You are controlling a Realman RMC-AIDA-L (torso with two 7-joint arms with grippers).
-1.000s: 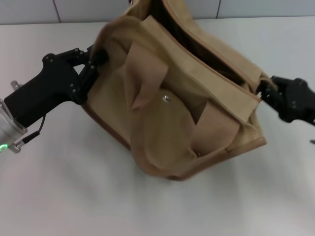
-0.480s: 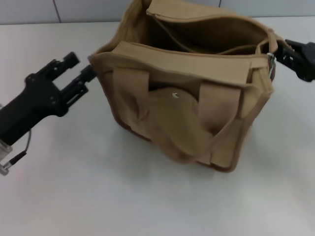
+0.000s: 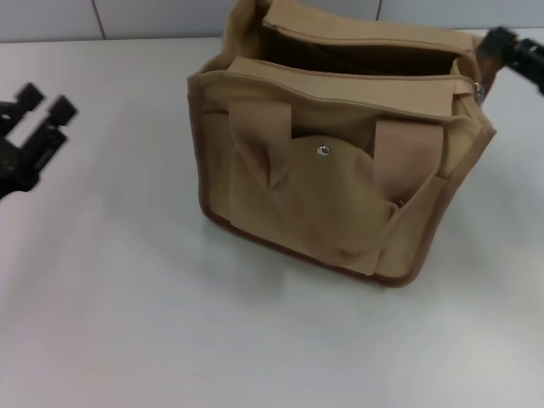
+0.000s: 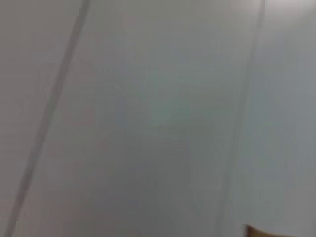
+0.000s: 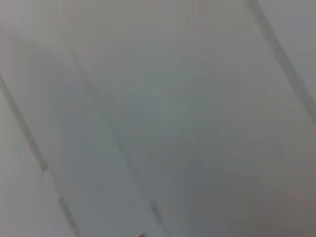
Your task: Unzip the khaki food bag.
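Note:
The khaki food bag stands upright on the white table in the head view, its snap pocket flap facing me and both handles hanging down the front. Its top gapes, showing a dark inside. The metal zipper pull hangs at the bag's right top corner. My left gripper is open and empty, well left of the bag. My right gripper is at the far right, just beyond the bag's right top corner, apart from the pull. A tan corner of the bag shows in the left wrist view.
A tiled wall runs along the table's back edge behind the bag. Both wrist views show mostly pale surface with faint seams.
The bag has dropped from a tilted, stretched pose to standing upright. My left gripper let go of its left end and drew back left. My right gripper moved up and right, still at the bag's right back corner.

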